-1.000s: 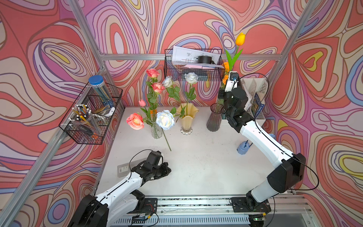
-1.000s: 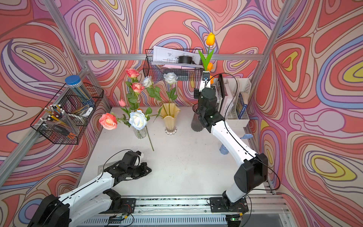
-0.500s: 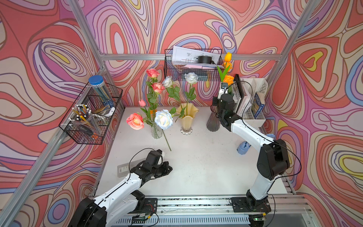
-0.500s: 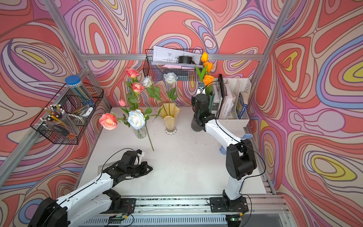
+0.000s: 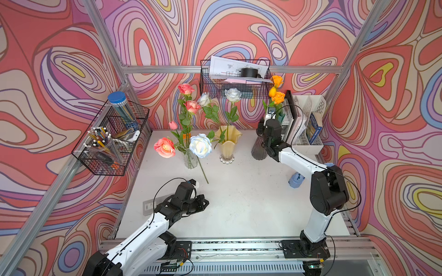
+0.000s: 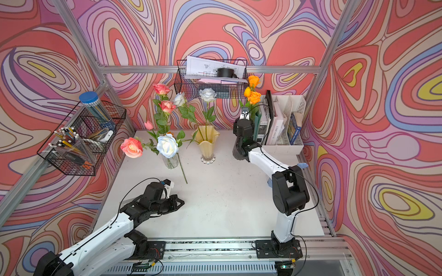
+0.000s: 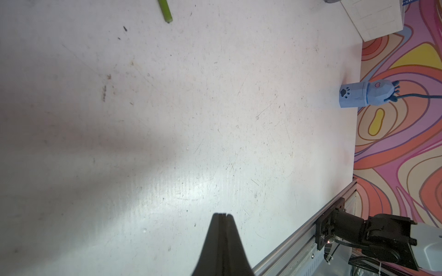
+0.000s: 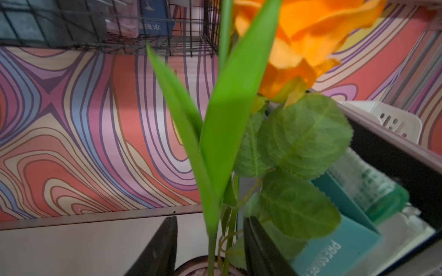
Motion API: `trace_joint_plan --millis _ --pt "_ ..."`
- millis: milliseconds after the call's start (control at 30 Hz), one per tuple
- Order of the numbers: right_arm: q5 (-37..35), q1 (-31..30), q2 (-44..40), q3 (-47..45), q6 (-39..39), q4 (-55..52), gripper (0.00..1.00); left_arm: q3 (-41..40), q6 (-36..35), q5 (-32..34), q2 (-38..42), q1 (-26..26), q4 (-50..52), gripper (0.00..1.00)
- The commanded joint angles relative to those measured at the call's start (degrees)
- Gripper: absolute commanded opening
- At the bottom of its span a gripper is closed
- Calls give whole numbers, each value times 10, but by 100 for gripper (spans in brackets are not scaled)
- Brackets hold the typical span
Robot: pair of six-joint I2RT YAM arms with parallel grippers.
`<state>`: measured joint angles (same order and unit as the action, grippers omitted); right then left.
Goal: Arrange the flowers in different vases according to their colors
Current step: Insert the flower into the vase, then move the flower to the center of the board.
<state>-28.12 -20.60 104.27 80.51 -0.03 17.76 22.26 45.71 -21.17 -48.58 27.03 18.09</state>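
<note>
Matt white table (image 7: pixel 167 119) (scuffed, speckled), black wire basket (image 5: pixel 208 83) — metal, glossy yellow vase (image 5: pixel 227 149)
</note>
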Motion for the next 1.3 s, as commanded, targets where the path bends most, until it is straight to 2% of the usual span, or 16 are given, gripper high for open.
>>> trace_joint_plan --millis 0,167,300,367,467,533,700,833,933,1100,1267 --pt "9 3 -63 -18 13 -6 50 23 -13 27 18 -5 47 0" --pt "37 2 -140 -43 28 -39 54 43 -12 79 62 -15 104 0" --pt "95 0 -197 -45 68 -145 53 56 -7 114 74 -42 157 0" --pt "153 -2 -222 -47 91 -208 51 58 -5 117 71 -68 176 0" --pt "209 -35 -239 -55 127 -293 50 59 -6 112 71 -97 189 0" --pt "219 -82 -234 -64 135 -330 49 64 -1 120 73 -99 192 0" --pt "180 -229 -195 -94 182 -364 46 90 -3 133 72 -101 198 0" --pt "149 -303 -173 -127 227 -339 46 91 -4 139 80 -103 203 0" --pt "163 -322 -140 -141 252 -309 46 85 -5 139 85 -106 200 0" --pt "174 -342 -47 -111 259 -281 47 79 -6 139 81 -109 198 0" --pt "194 -342 77 -15 242 -297 49 78 -8 137 86 -113 196 0"
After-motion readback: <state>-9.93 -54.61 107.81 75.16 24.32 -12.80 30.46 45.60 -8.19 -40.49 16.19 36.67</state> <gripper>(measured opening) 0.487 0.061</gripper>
